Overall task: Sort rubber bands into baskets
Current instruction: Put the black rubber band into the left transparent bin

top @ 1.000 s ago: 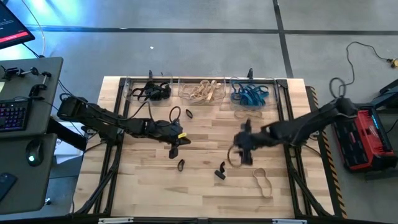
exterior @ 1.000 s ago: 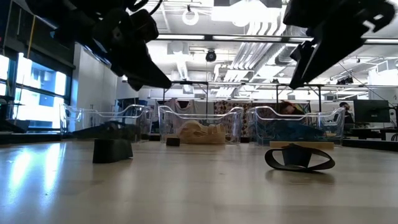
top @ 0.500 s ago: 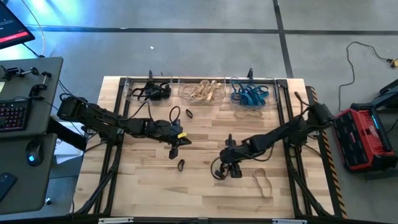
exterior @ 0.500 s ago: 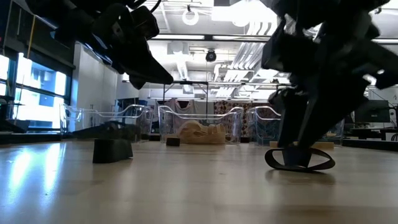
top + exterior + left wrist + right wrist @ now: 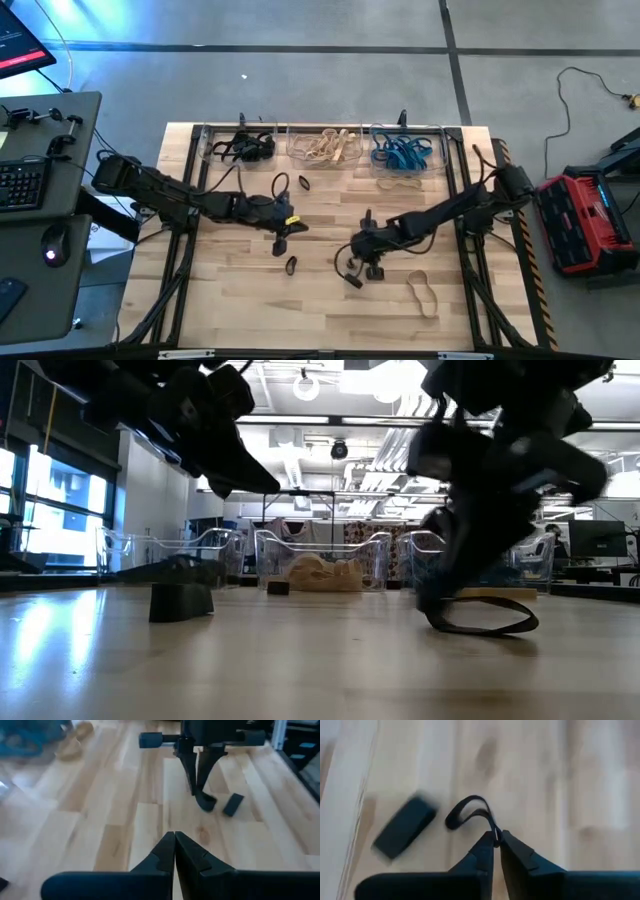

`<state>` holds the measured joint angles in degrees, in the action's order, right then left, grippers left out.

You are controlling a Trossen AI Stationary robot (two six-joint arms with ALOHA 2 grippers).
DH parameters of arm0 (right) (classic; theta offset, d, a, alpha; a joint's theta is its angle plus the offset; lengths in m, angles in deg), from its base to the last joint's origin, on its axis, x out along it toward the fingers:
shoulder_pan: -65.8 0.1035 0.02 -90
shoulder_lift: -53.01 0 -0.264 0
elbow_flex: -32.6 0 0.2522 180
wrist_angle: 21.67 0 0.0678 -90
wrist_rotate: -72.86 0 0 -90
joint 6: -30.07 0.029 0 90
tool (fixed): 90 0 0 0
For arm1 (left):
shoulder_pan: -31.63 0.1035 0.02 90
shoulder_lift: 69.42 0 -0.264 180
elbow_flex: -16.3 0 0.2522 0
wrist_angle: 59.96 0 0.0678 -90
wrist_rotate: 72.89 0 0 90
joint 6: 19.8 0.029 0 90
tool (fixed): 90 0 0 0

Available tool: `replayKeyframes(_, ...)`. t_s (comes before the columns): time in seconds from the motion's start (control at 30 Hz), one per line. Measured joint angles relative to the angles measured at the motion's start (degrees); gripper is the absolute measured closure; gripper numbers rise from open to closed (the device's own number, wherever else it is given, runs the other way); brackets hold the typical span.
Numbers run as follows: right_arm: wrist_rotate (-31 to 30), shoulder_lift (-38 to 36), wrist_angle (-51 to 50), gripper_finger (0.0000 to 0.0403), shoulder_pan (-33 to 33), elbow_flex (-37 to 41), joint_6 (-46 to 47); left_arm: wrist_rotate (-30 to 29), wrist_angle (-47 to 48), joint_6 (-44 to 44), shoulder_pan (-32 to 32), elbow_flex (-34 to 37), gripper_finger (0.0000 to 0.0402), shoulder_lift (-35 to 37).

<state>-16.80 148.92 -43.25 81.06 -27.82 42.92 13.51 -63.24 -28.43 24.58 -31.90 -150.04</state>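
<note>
A black rubber band (image 5: 466, 810) lies on the wooden table near its middle, with my right gripper (image 5: 353, 271) down at it and shut on it. A short, wide black band (image 5: 404, 827) lies just beside it. My left gripper (image 5: 279, 243) hangs shut and holding nothing above the table, left of centre. Along the far edge stand three clear baskets: one with black bands (image 5: 210, 150), one with tan bands (image 5: 293, 150), one with blue bands (image 5: 438, 150). My right gripper pinches one end of the black band's loop (image 5: 493, 826) between its two fingertips. The fingers slant down from above, coming from the table's right. The rest of the loop (image 5: 490, 625) lies flat on the table in front of the fingers.
Loose bands lie on the table: a tan one (image 5: 421, 291) at the near right, a black one (image 5: 291, 265) below my left gripper, a black one (image 5: 282, 182) and a pale one (image 5: 400, 183) in front of the baskets.
My right gripper has come down and toward the table's left and near side onto the black band, and has shut on its end. The band stays on the table.
</note>
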Motion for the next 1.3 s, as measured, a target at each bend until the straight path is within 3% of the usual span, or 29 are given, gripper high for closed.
replayKeyframes(0.17, -8.0, -2.9, 5.6, 0.0394, -1.3, 0.0, 2.3, -8.4, -3.5, 4.8, -3.0, 0.0, 0.0370, -0.1)
replayKeyframes(0.47, -21.9, -7.3, 16.8, 0.0401, -1.5, 0.0, 6.4, -19.7, -5.5, 7.8, -7.3, 0.0, 0.0271, -0.1)
replayKeyframes(0.8, -25.9, -7.5, 22.4, 0.0402, -1.5, 0.0, 9.4, -26.5, -11.2, 17.0, -10.0, -0.9, 0.0189, -0.2)
replayKeyframes(1.07, -27.3, -7.5, 26.3, 0.0402, -1.5, 0.0, 11.8, -27.6, -11.2, 20.7, -10.4, -5.1, 0.0182, -4.0)
replayKeyframes(1.2, -27.3, -7.5, 28.9, 0.0402, -1.5, 0.0, 11.8, -32.2, -11.1, 24.4, -11.6, -8.0, 0.0182, -7.9)
replayKeyframes(1.3, -27.3, -7.5, 29.1, 0.0403, -1.5, 0.0, 11.7, -39.2, -11.1, 25.9, -12.9, -10.0, 0.0182, -9.3)
